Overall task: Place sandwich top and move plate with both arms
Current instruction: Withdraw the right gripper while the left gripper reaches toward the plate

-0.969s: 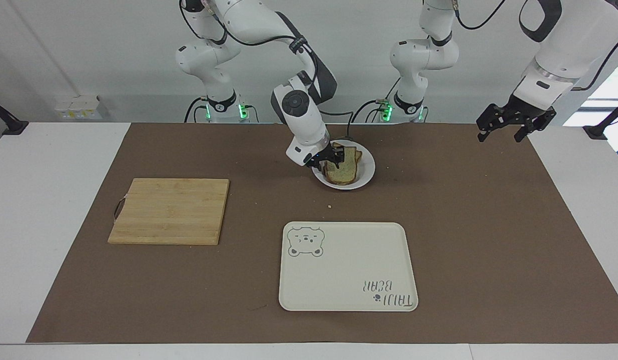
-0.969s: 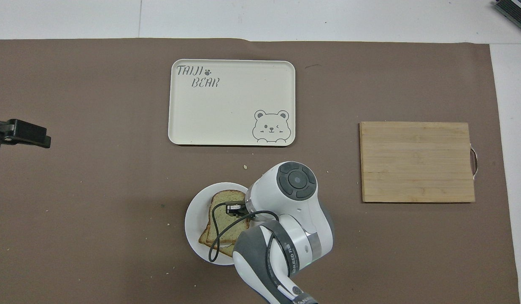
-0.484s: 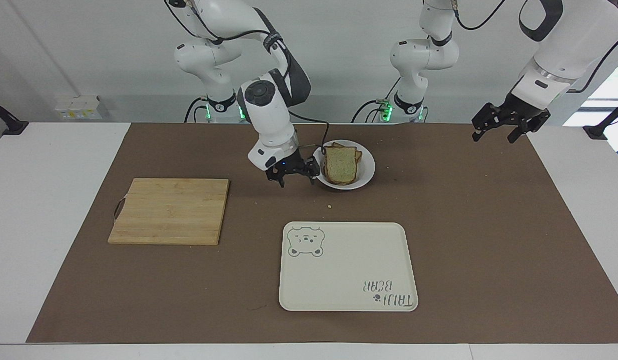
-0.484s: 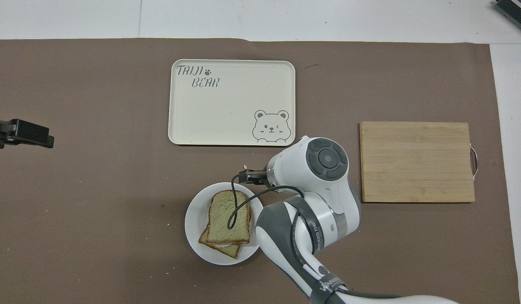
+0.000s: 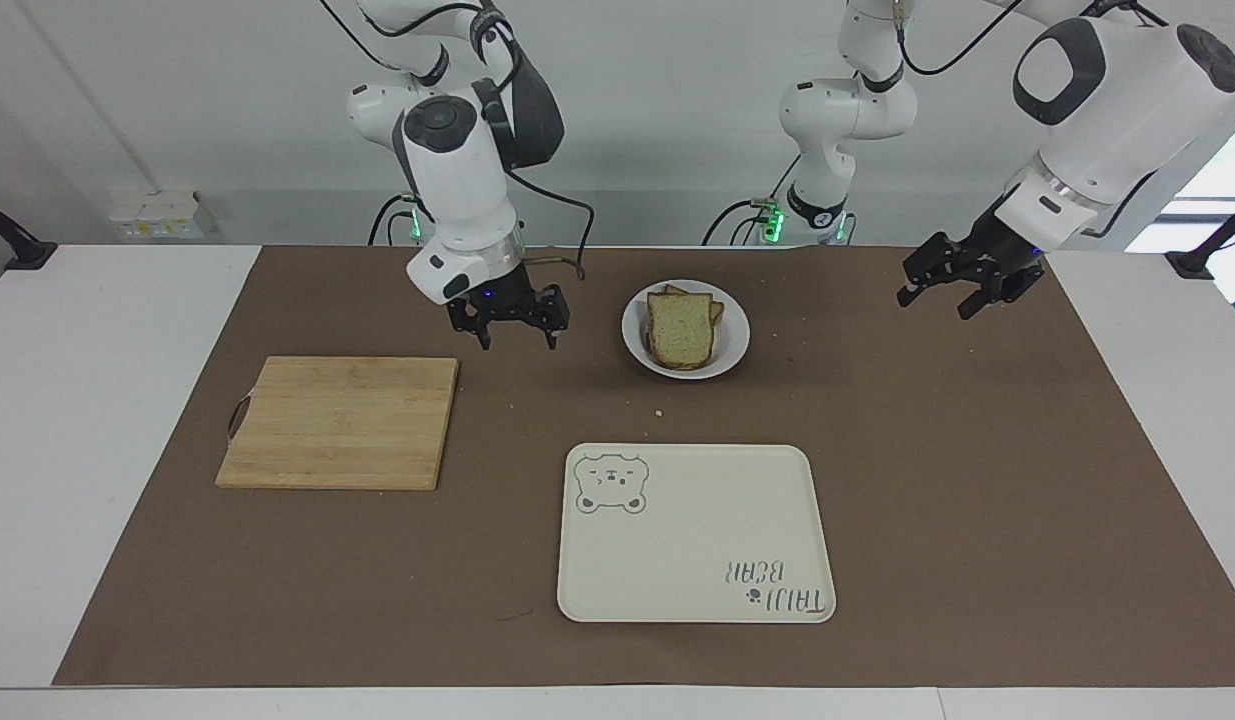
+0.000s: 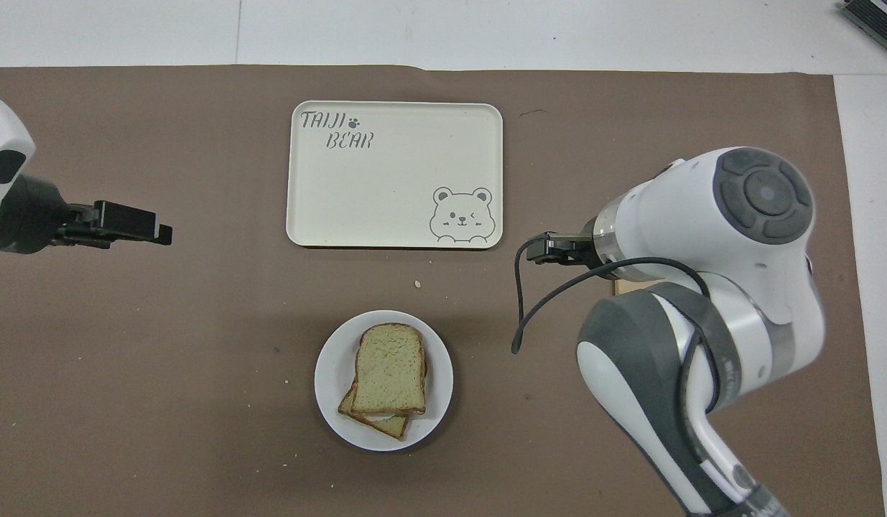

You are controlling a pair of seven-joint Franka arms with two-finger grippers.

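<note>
The sandwich top (image 5: 682, 328) (image 6: 390, 368) lies flat on another slice, stacked on the small white plate (image 5: 737, 335) (image 6: 332, 373) near the robots. Nothing grips the bread or the plate. My right gripper (image 5: 518, 340) (image 6: 542, 249) hangs open and empty above the mat, between the plate and the cutting board. My left gripper (image 5: 935, 303) (image 6: 138, 224) is also open and empty, above the mat toward the left arm's end of the table, well apart from the plate.
A wooden cutting board (image 5: 342, 420) lies toward the right arm's end, mostly covered by the right arm in the overhead view. A cream bear-print tray (image 5: 692, 535) (image 6: 393, 172) sits farther from the robots than the plate. A crumb (image 6: 417, 283) lies between them.
My right gripper opened, left the top slice on the plate and rose away toward the cutting board. The left gripper came lower and closer to the plate.
</note>
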